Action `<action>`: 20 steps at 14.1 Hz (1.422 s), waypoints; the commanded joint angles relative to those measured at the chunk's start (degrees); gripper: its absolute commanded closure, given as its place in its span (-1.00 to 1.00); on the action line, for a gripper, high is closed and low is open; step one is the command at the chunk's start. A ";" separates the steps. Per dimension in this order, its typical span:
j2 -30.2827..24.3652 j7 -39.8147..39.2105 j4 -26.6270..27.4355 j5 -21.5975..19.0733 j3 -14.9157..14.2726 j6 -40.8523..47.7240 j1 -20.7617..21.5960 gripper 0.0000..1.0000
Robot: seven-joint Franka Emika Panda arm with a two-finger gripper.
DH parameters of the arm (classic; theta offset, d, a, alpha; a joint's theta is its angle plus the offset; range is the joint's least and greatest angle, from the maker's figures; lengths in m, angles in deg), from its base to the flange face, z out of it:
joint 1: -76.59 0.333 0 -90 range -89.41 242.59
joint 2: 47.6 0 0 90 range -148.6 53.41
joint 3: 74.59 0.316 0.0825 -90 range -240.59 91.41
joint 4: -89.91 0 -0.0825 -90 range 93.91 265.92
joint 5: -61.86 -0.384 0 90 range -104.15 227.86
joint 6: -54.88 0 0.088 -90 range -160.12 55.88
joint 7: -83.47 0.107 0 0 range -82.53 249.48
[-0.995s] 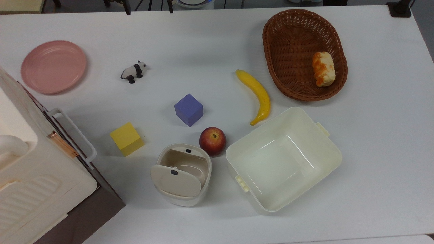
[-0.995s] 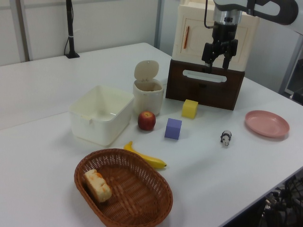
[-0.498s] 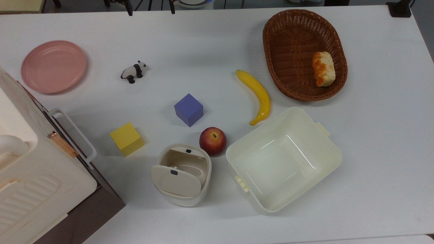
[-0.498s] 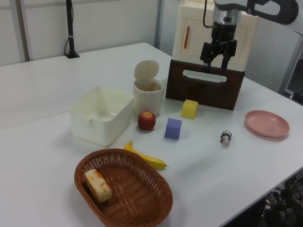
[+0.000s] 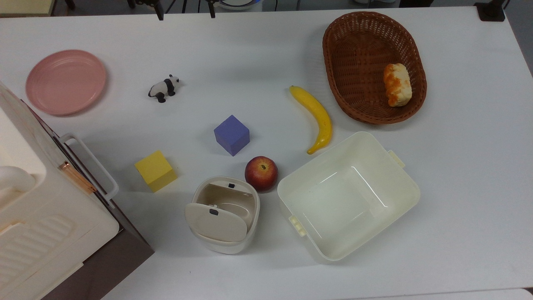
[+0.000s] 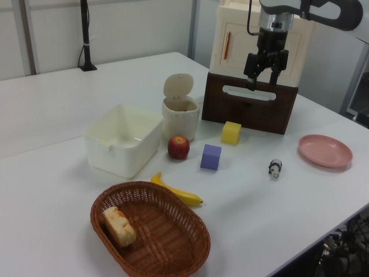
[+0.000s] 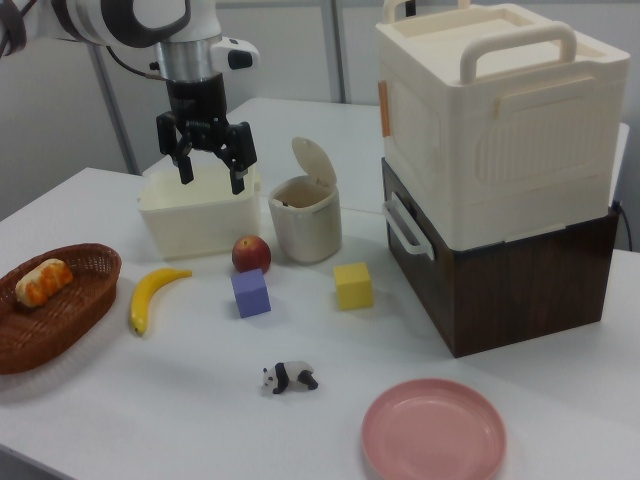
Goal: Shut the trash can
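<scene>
The trash can is a small cream-white bin near the table's front edge in the top view. Its beige lid with a small dark button stands raised on its hinge, leaving the inside open. The trash can shows in the left view with its lid upright, and the trash can also shows in the right view. My gripper hangs open and empty, high over the table, up and to the right view's left of the bin. In the left view my gripper hangs to the bin's right.
A red apple touches the bin's far side. A lidless cream tub sits right of it, and a big white and brown box left. Yellow cube, purple cube, banana, basket, pink plate and toy panda lie beyond.
In the left view the gripper has not moved. The trash can's lid and the other things have not moved.
</scene>
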 commanded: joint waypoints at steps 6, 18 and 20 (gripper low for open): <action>-1.26 1.05 1.96 -0.89 -0.09 -1.58 0.41 -1.00; -1.26 0.61 2.05 -1.67 -0.09 -1.58 0.41 0.46; -1.26 0.43 2.31 -2.29 -0.09 -1.67 0.41 1.00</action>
